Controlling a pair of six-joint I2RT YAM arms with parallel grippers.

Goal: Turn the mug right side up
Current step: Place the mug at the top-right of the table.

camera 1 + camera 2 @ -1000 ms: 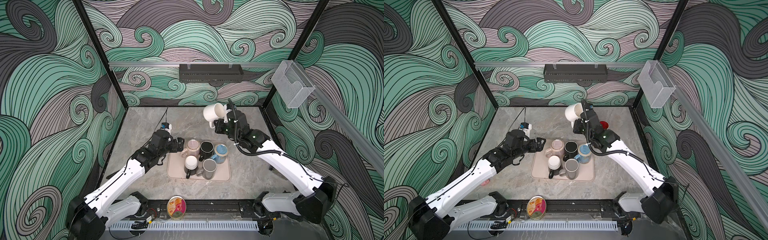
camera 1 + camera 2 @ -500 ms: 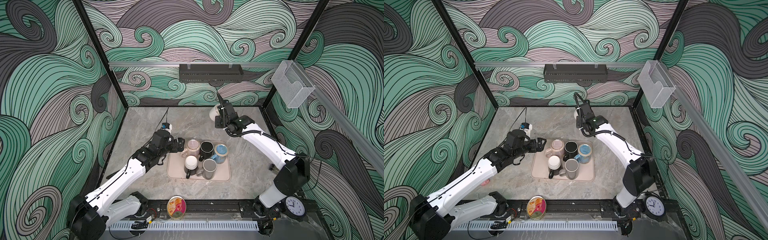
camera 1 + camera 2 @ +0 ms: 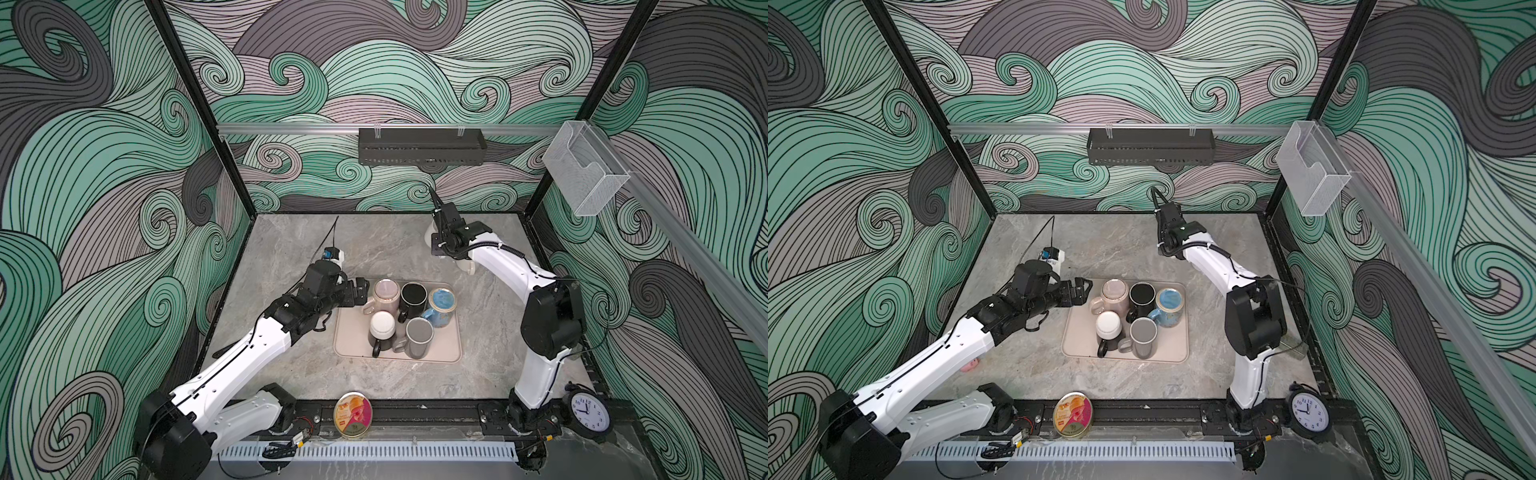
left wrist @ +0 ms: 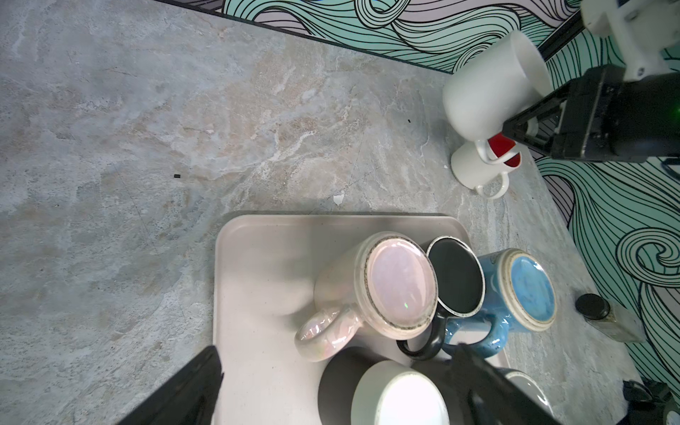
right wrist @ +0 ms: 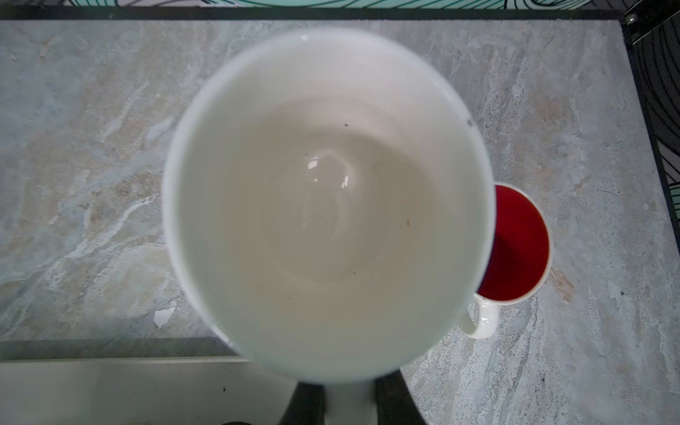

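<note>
Lowered since a second ago, the right fingers point(image 5: 307, 404) now pinch the handle of the white mug point(image 4: 489, 92), which is mouth-up and slightly tilted at the far right of the tabletop point(image 3: 374, 245), just beside a red-lined mug point(image 4: 478, 169). Whether its base touches the tabletop I cannot tell. Nearer and to the left, the left fingers point(image 4: 191, 386) are spread wide and empty over the far left corner of the tray point(image 3: 349, 345), close to an upside-down pink mug point(image 3: 384, 293).
</note>
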